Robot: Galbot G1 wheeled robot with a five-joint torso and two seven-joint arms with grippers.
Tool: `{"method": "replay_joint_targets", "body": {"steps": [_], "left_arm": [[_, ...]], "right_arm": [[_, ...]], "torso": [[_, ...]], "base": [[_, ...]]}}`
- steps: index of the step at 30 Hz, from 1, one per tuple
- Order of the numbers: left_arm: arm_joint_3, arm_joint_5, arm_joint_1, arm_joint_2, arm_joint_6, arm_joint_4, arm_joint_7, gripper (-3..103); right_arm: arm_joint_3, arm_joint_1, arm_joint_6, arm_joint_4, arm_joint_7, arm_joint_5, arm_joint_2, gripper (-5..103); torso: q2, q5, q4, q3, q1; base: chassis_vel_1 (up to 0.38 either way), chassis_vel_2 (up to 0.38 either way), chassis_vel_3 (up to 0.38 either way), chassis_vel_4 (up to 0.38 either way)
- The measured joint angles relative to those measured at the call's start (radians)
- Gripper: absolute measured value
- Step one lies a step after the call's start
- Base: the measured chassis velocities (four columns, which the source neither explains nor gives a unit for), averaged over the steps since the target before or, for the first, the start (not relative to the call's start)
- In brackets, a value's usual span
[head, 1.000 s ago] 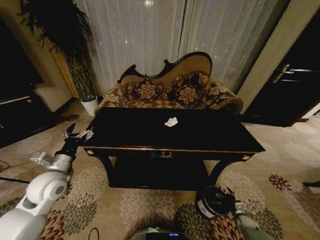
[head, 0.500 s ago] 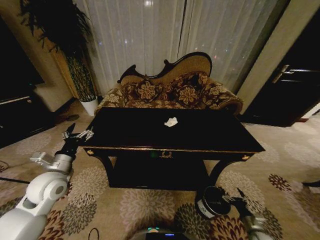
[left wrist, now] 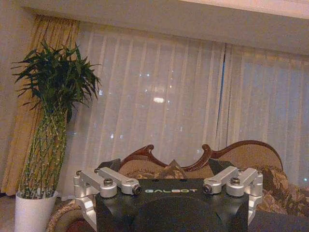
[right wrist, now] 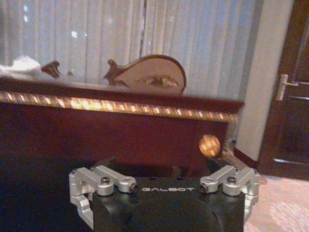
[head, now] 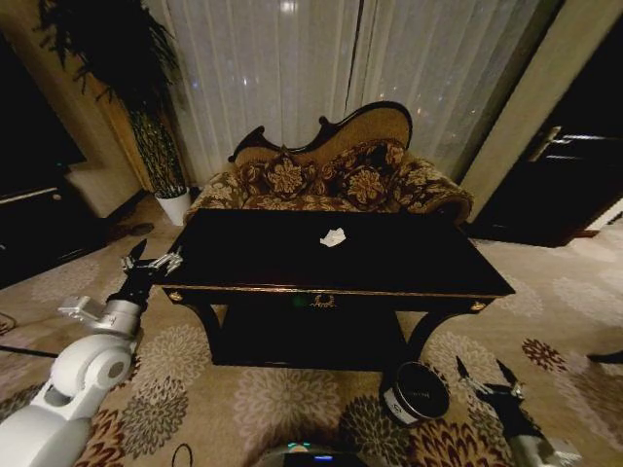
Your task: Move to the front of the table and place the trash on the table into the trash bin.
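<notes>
Paper scrap (head: 333,236) lies on the table (head: 253,263), far half, about centre, long axis roughly left-right. Bin (head: 416,391) on the floor, near right, by the table leg. Left gripper (head: 149,267) hangs at the table's near-left corner, fingers spread, empty. Right gripper (head: 490,379) low beside the bin, fingers splayed, empty. Judged: left gripper nearer the scrap; scrap lies far-right of it.

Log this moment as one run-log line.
left hand: open, beside table | right hand: open, beside trash bin | trash: on table
</notes>
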Motion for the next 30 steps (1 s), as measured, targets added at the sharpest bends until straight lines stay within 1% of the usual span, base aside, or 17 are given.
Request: {"method": "replay_joint_targets", "body": {"steps": [2,3,7,8,10,12,14,15,17,18,19,21,23,25,28,29,30], "left_arm": [[0.000,0.000,0.000,0.000,0.000,0.000,0.000,100],[0.000,0.000,0.000,0.000,0.000,0.000,0.000,100],[0.000,0.000,0.000,0.000,0.000,0.000,0.000,100],[0.000,0.000,0.000,0.000,0.000,0.000,0.000,100],[0.000,0.000,0.000,0.000,0.000,0.000,0.000,100],[0.000,0.000,0.000,0.000,0.000,0.000,0.000,100],[0.000,0.000,0.000,0.000,0.000,0.000,0.000,100],[0.000,0.000,0.000,0.000,0.000,0.000,0.000,100],[0.000,0.000,0.000,0.000,0.000,0.000,0.000,100],[0.000,0.000,0.000,0.000,0.000,0.000,0.000,100],[0.000,0.000,0.000,0.000,0.000,0.000,0.000,100],[0.000,0.000,0.000,0.000,0.000,0.000,0.000,100],[0.000,0.000,0.000,0.000,0.000,0.000,0.000,100],[0.000,0.000,0.000,0.000,0.000,0.000,0.000,100],[0.000,0.000,0.000,0.000,0.000,0.000,0.000,100],[0.000,0.000,0.000,0.000,0.000,0.000,0.000,100],[0.000,0.000,0.000,0.000,0.000,0.000,0.000,100]], "right_arm": [[0.023,-0.012,-0.024,0.068,0.010,0.015,-0.012,100],[0.023,-0.012,-0.024,0.068,0.010,0.015,-0.012,100],[0.044,0.006,-0.076,0.139,0.029,0.028,-0.050,100],[0.044,0.006,-0.076,0.139,0.029,0.028,-0.050,100],[0.044,0.022,-0.110,0.171,0.040,0.033,-0.070,100],[0.030,0.060,-0.161,0.214,0.063,0.036,-0.103,100],[0.021,0.074,-0.175,0.222,0.071,0.034,-0.114,100],[0.006,0.095,-0.196,0.232,0.086,0.032,-0.130,100],[-0.044,0.166,-0.255,0.254,0.128,0.041,-0.186,100],[-0.044,0.166,-0.255,0.254,0.128,0.041,-0.186,100],[-0.058,0.185,-0.272,0.256,0.140,0.044,-0.201,100],[-0.092,0.246,-0.316,0.251,0.168,0.044,-0.255,100],[-0.099,0.257,-0.329,0.249,0.174,0.046,-0.268,100],[-0.118,0.286,-0.359,0.247,0.185,0.064,-0.305,100],[-0.171,0.358,-0.403,0.227,0.197,0.105,-0.393,100],[-0.171,0.358,-0.403,0.227,0.197,0.105,-0.393,100],[-0.184,0.376,-0.411,0.221,0.199,0.114,-0.410,100]], "torso": [[0.000,-0.0001,-0.0004,0.000,0.000],[0.000,-0.0001,-0.0004,0.000,0.000],[0.000,-0.0002,-0.0003,0.000,0.000],[0.000,-0.0002,-0.0003,0.000,0.000],[0.000,0.0001,-0.0003,0.000,0.000],[0.000,-0.0002,-0.0003,0.000,0.000],[0.000,0.0000,-0.0004,0.000,0.000],[0.000,0.0001,-0.0003,0.000,0.000],[0.000,-0.0001,-0.0003,0.000,0.000],[0.000,-0.0001,-0.0003,0.000,0.000],[0.000,-0.0001,-0.0001,0.000,0.000],[0.000,0.0000,0.0003,0.000,0.000],[0.000,-0.0002,0.0000,0.000,0.000],[0.000,0.0001,-0.0005,0.000,0.000],[0.000,-0.0003,-0.0003,0.000,0.000],[0.000,-0.0003,-0.0003,0.000,0.000],[0.000,-0.0002,-0.0003,0.000,0.000]], "base": [[0.000,0.000,0.000,0.000],[0.000,0.000,0.000,0.000],[0.000,0.000,0.000,0.000],[0.000,0.000,0.000,0.000],[0.000,0.000,0.000,0.000],[0.000,0.000,0.000,0.000],[0.000,0.000,0.000,0.000],[0.000,0.000,0.000,0.000],[0.000,0.000,0.000,0.000],[0.000,0.000,0.000,0.000],[0.000,0.000,0.000,0.000],[0.000,0.000,0.000,0.000],[0.000,0.000,0.000,0.000],[0.000,0.000,0.000,0.000],[0.000,0.000,0.000,0.000],[0.000,0.000,0.000,0.000],[0.000,0.000,0.000,0.000]]}}
